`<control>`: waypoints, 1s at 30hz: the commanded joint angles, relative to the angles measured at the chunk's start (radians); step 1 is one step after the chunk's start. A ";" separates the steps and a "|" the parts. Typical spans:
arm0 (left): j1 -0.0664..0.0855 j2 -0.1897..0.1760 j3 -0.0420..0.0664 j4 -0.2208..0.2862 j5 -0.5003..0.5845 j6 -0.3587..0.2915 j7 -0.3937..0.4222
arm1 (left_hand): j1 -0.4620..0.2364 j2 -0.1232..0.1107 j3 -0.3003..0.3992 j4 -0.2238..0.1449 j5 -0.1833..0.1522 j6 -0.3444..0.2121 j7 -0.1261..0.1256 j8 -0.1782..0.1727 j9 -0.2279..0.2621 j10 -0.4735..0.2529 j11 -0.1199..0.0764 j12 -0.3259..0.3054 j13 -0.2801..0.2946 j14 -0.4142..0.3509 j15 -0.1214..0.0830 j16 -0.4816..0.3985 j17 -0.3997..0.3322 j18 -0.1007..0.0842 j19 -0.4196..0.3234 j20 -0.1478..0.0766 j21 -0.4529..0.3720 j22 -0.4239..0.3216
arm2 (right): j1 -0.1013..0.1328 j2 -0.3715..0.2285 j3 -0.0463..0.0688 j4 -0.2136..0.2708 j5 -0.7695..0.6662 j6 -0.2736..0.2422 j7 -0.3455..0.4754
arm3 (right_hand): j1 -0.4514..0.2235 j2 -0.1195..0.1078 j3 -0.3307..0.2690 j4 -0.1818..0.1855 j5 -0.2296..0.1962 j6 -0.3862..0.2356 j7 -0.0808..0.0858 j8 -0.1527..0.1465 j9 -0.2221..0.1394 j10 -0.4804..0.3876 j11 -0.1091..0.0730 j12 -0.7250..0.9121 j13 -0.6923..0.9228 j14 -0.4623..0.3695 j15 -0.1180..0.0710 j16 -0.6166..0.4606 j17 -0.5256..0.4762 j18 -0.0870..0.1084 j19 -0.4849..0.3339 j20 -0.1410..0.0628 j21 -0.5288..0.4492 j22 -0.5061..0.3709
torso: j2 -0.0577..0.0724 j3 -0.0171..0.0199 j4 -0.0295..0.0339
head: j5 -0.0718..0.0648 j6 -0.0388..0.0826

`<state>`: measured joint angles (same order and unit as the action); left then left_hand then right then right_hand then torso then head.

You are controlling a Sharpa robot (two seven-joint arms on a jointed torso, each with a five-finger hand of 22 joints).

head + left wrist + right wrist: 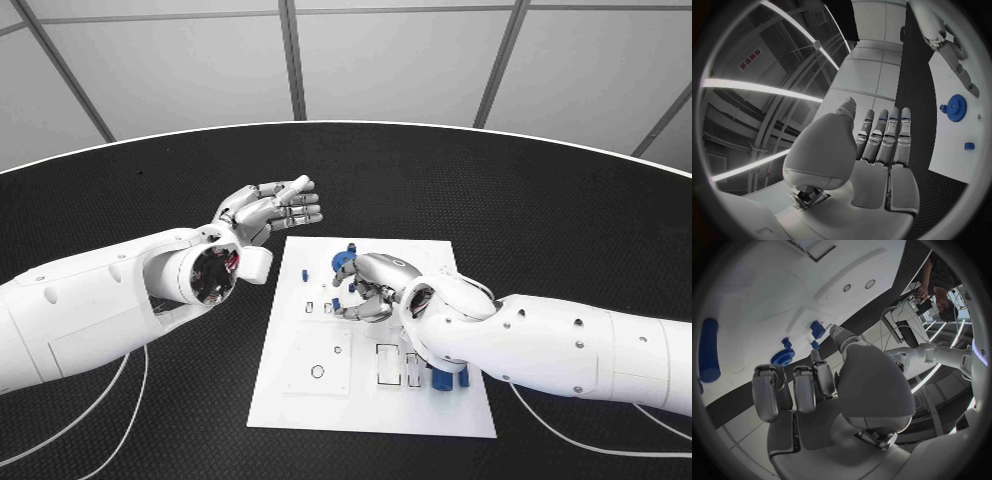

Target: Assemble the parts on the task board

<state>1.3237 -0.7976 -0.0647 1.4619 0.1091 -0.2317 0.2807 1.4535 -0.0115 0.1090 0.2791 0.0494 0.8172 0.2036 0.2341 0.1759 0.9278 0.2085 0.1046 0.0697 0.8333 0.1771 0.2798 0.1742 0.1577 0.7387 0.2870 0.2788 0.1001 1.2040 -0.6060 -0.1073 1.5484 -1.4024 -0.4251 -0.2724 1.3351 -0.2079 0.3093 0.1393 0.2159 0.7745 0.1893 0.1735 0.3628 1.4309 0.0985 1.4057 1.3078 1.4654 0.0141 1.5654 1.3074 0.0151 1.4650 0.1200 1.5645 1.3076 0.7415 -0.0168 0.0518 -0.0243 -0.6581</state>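
Our left hand hovers just off the task board, beyond its far left corner, fingers apart and holding nothing, likely kept clear so the board stays visible. On the board, a blue gear sits near the far edge. Our right hand is over the board beside that gear, fingers curled down; we cannot tell if it grips anything. A blue cylinder lies nearer.

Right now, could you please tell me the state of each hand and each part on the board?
Left hand: open, raised beside the board.
Right hand: over the board, fingers curled; grip unclear.
White task board: flat on the table.
Blue gear: lying flat on the board.
Blue cylinder: lying on the board.
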 commanded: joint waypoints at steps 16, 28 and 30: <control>0.000 0.019 0.000 -0.117 -0.420 0.282 -0.379 | 0.005 -0.095 0.161 0.003 0.002 0.161 -0.069 0.077 0.077 0.388 -0.156 0.129 0.115 0.639 -0.200 0.847 0.762 0.022 0.463 -0.215 0.499 0.250 | 0.085 -0.407 0.001 0.256 0.575 -0.087 0.283 | 0.014 0.012 0.007 0.055 0.076 0.098 -0.026 0.057 -0.012 0.004 -0.022 -0.006 0.101 0.090 -0.012 -0.021 0.201 0.004 0.070 -0.014 -0.056 0.209 | -0.054 0.0184 -0.0384 | 0.023 -0.017; 0.001 0.080 0.000 -0.138 -0.714 0.339 -0.662 | -0.263 -0.094 0.161 0.010 -0.001 0.057 -0.099 0.323 0.349 0.246 -0.179 0.769 0.710 0.705 -0.213 1.230 1.277 -0.047 0.538 -0.226 1.071 0.919 | 0.089 -0.492 0.000 0.257 0.597 -0.156 0.304 | 0.010 0.012 0.004 0.065 0.081 0.106 -0.029 0.063 -0.013 0.005 -0.024 -0.007 0.101 0.088 -0.014 -0.024 0.192 0.006 0.066 -0.016 -0.063 0.203 | -0.066 0.0239 -0.0382 | 0.037 -0.037; 0.001 0.095 0.000 -0.144 -0.744 0.352 -0.714 | -0.288 -0.090 0.144 0.007 0.002 0.034 -0.104 0.368 0.391 0.255 -0.184 0.879 0.813 0.704 -0.218 1.230 1.278 -0.056 0.584 -0.231 1.079 0.953 | 0.089 -0.495 0.000 0.255 0.597 -0.160 0.301 | 0.010 0.012 0.004 0.065 0.083 0.107 -0.029 0.063 -0.013 0.005 -0.025 -0.007 0.101 0.088 -0.014 -0.025 0.192 0.006 0.066 -0.016 -0.063 0.203 | -0.066 0.0238 -0.0379 | 0.038 -0.040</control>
<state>1.3243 -0.7126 -0.0642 1.3207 -0.6107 0.1138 -0.3834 1.2769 -0.1103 0.2841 0.2862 0.0571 0.9087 0.1122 0.4793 0.4430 1.2162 0.0353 0.6631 0.5870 1.4644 -0.0255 1.4334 1.3060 0.1317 1.2472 0.0655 1.2836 0.9423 1.2929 -1.0994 -0.1070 1.8040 -0.8052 -0.5837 0.0306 1.3525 -0.1927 0.3136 0.1989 0.2927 0.8738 0.1624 0.2308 0.3515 1.4355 0.0828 1.3960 1.3075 1.4652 0.0066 1.5446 1.3080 0.0150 1.4669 0.1104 1.5041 1.3075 0.6777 0.0062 0.0133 0.0116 -0.6943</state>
